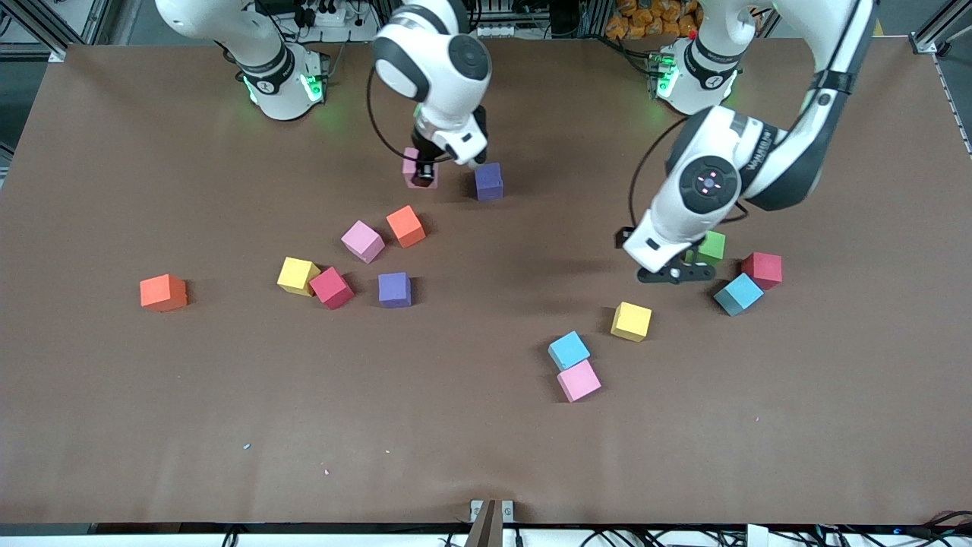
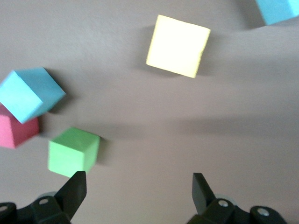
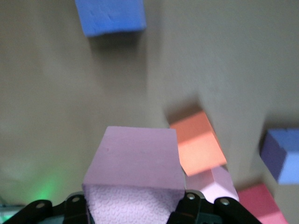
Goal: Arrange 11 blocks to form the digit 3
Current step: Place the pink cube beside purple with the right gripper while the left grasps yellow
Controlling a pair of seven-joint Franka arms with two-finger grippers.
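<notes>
The right gripper (image 3: 135,210) clenches a matte pink block (image 3: 135,161), pebbled on one face, beside the purple block (image 1: 489,181); the left gripper (image 2: 138,191), jaws released, hangs beside the green block (image 2: 73,152).

We count fourteen blocks (image 1: 394,289): three pink, two purple, two yellow, two light blue, two orange, two red, one green. We count two grippers (image 1: 672,272).

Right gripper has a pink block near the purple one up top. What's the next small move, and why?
Probably lower it and set it down beside the purple block. The right gripper is shut on the pink block, close to that purple block, so a row could start there. The left gripper hangs open by the green block.
</notes>
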